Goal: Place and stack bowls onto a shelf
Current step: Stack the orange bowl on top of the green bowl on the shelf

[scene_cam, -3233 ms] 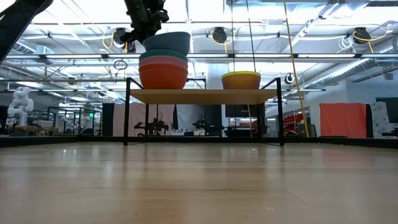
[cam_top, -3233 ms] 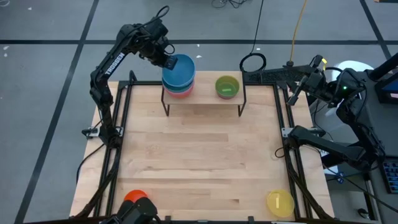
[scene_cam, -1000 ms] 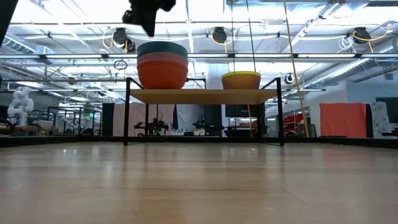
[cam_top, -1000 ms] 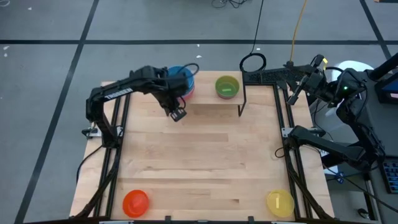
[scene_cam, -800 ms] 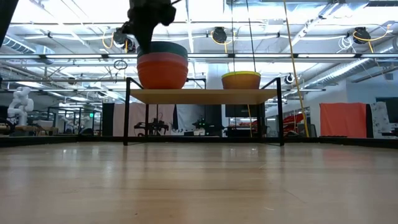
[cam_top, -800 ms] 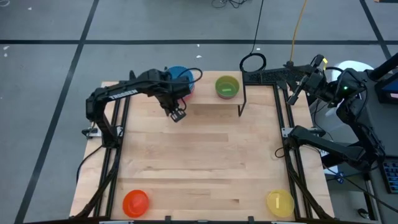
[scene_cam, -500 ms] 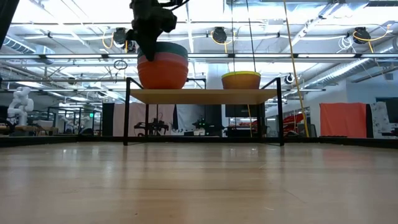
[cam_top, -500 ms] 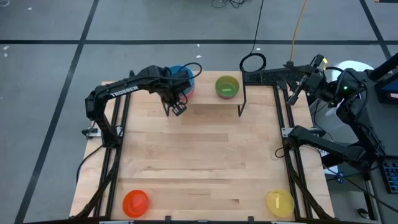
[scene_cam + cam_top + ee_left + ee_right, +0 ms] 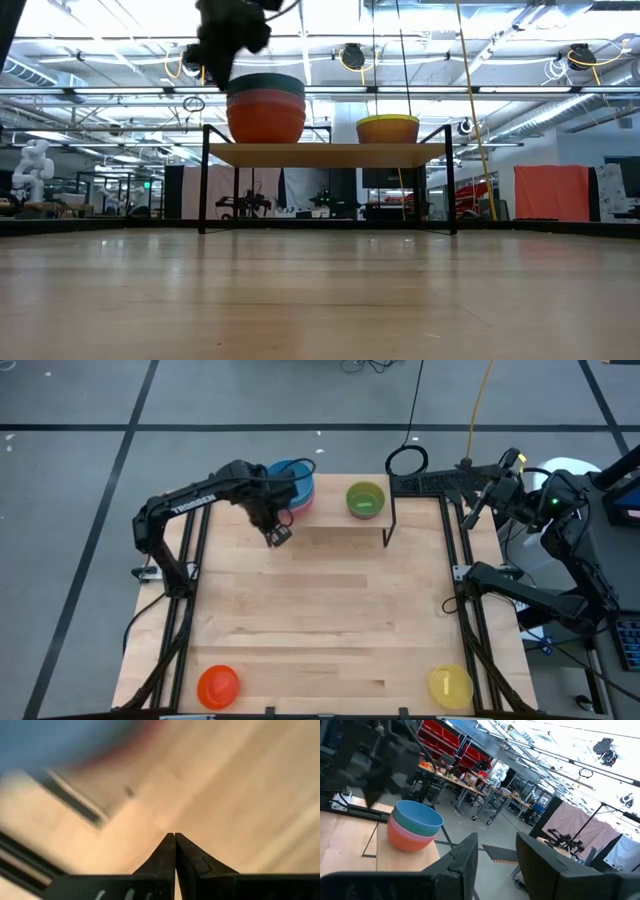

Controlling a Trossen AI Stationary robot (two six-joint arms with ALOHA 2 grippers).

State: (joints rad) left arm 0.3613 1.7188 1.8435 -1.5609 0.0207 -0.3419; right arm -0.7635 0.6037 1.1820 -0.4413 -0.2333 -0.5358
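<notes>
The table carries the shelf at its far edge, so stacks stay out of the way. A blue-topped stack sits on its left end, a green bowl to the right. Orange and yellow bowls wait near the front corners. The left end effector hovers closed and empty beside the stack; the right end effector is parked open off the table.

Left gripper fingers pressed together, right gripper fingers apart

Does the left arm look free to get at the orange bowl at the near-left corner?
Probably yes: the left gripper is shut and empty by the shelf, and bare tabletop lies between it and the orange bowl.
</notes>
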